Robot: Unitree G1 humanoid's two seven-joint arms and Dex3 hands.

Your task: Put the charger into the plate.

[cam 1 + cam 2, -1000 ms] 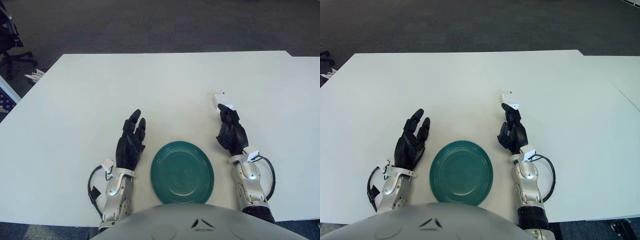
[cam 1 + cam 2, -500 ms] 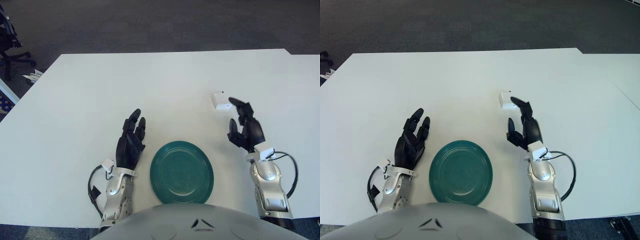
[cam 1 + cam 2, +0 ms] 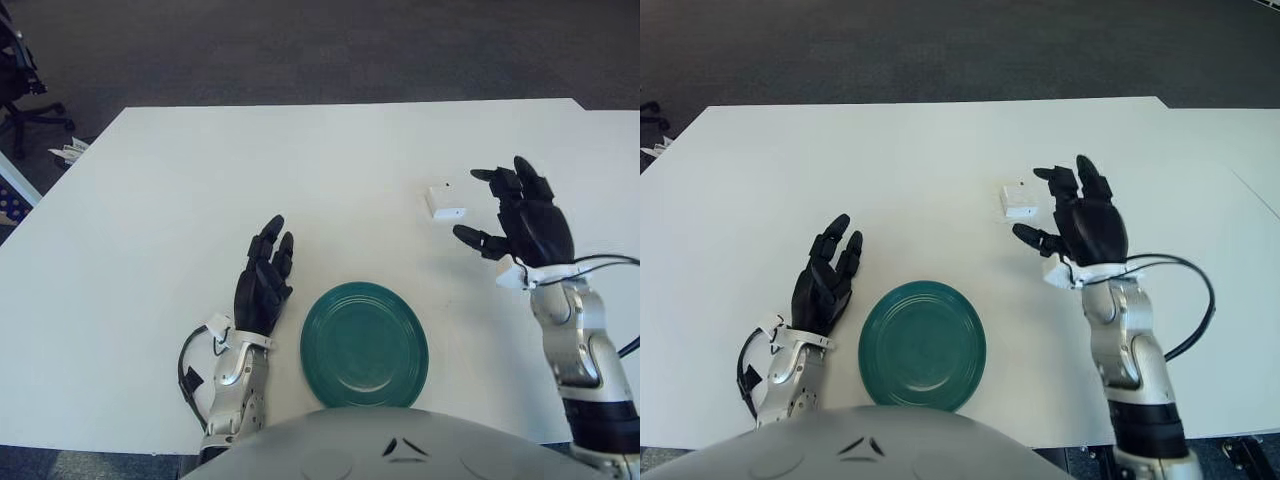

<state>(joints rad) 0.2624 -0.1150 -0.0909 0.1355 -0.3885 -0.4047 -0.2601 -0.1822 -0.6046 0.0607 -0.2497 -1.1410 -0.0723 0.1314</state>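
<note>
White against the white table (image 3: 200, 170), the charger (image 3: 443, 203) is seen just left of the raised right hand (image 3: 524, 222), fingers spread wide, nothing held. The left hand (image 3: 262, 282) is shown left of the teal plate (image 3: 364, 345), fingers relaxed.

From the right eye, the small block could be knocked away by a low sweep, or pinched off-centre and dropped short.

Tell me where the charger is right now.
The white charger lies on the white table, right of centre, beyond and right of the green plate. The right hand, fingers spread, is just to its right, not holding it.
</note>
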